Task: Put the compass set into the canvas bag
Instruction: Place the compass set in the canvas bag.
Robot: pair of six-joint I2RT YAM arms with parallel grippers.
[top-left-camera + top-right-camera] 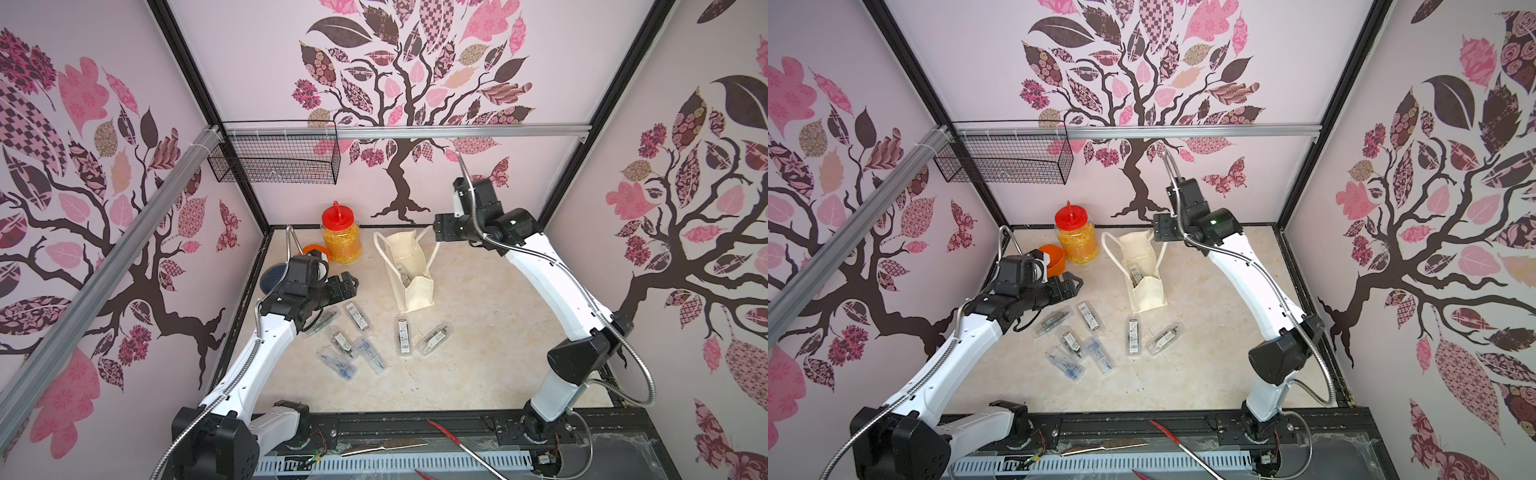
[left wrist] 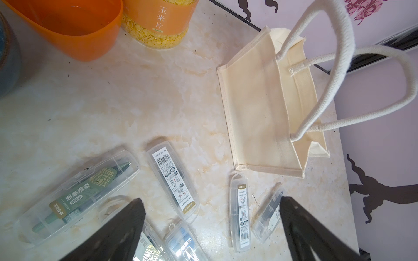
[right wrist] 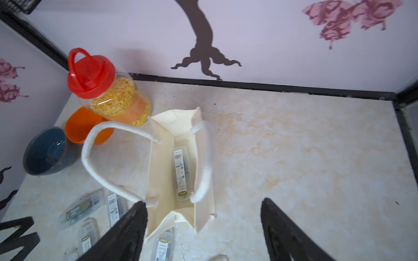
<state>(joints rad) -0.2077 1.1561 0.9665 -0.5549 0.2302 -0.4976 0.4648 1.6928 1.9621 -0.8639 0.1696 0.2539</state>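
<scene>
Clear stiff plastic compass-set case is seen in cream canvas bag — likely light, slippery, best gripped across its width; left pincer and right pincer are spread apart.

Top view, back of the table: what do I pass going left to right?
blue bowl → orange cup → red-lidded jar → canvas bag

The cream canvas bag stands upright, mouth open. One clear-cased compass set lies inside; other cased sets lie flat, scattered just in front.
</scene>
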